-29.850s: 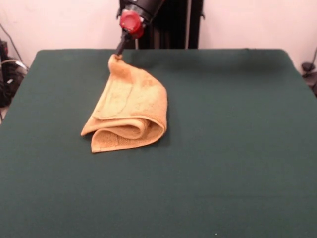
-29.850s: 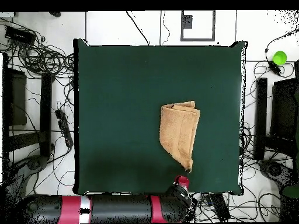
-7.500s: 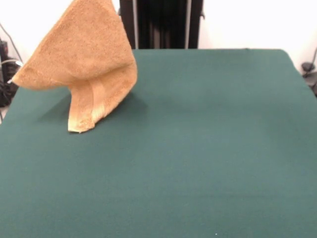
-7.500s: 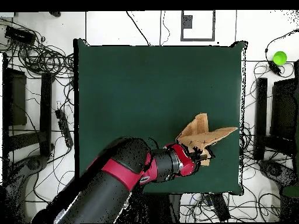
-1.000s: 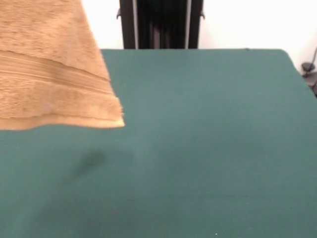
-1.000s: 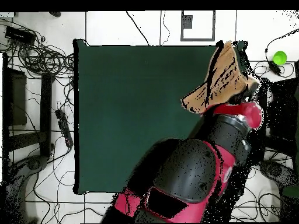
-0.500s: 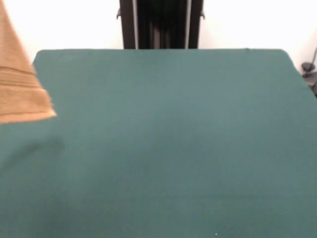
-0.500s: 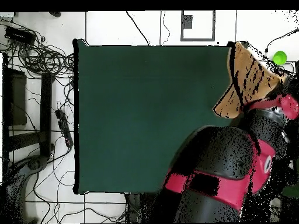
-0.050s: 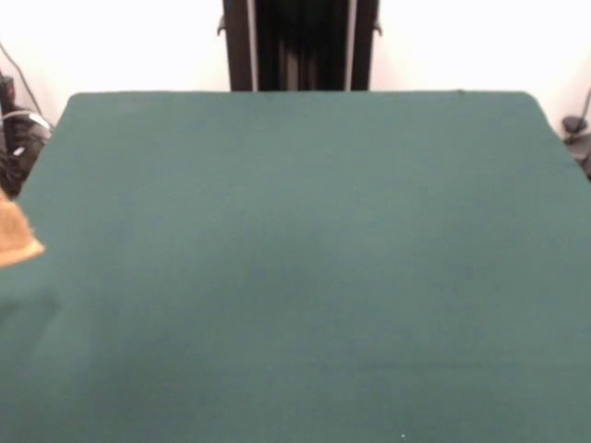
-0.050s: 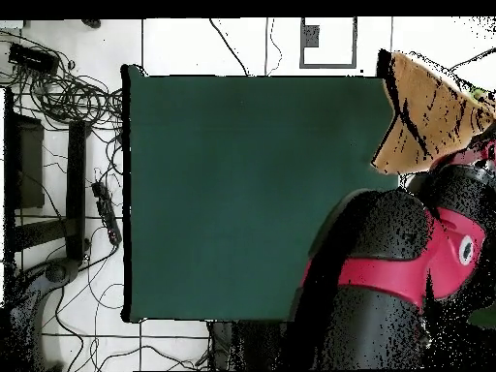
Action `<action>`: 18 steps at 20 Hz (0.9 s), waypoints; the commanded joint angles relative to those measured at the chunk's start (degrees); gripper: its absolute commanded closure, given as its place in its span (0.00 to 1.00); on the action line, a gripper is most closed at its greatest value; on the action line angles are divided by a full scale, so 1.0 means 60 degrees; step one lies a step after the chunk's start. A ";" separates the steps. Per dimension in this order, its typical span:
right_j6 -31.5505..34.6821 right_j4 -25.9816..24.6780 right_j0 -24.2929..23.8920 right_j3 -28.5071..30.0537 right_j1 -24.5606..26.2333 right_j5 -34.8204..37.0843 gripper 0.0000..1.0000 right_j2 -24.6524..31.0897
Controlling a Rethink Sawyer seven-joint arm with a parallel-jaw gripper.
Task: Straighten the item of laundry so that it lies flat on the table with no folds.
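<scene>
the towel (image 10: 426,111) has swung out past the desk (image 10: 242,194) edge, leaving the desk bare; flattening is no nearer. claw state: cannot tell.

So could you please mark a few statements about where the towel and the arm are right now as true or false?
1. The towel lies flat in the middle of the table. False: it is held up at one side edge of the table, and mostly out past it in the overhead view.
2. In the front view only a small orange-tan bit of the towel shows at the left edge. True.
3. The arm reaches in over a corner of the table in the overhead view. True.
4. The overhead view clearly shows the jaws wide open. False: the jaws cannot be made out.
5. The towel's white label is plain to see. False: no label can be made out.
</scene>
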 commanded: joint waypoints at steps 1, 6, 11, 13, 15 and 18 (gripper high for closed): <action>0.3142 -0.0693 -0.0013 0.1335 0.0175 0.1736 1.00 0.2325; 0.3569 -0.1308 -0.0091 0.1681 0.0419 0.2712 1.00 0.2706; 0.3516 -0.1256 -0.0070 0.2025 0.0640 0.3129 1.00 0.2961; 0.3414 -0.1037 -0.0009 0.2066 0.0715 0.3223 1.00 0.3024; 0.3020 -0.0515 0.0020 0.1971 0.0798 0.3028 1.00 0.3056; 0.3312 -0.0637 -0.0018 0.2207 0.0840 0.3132 1.00 0.3317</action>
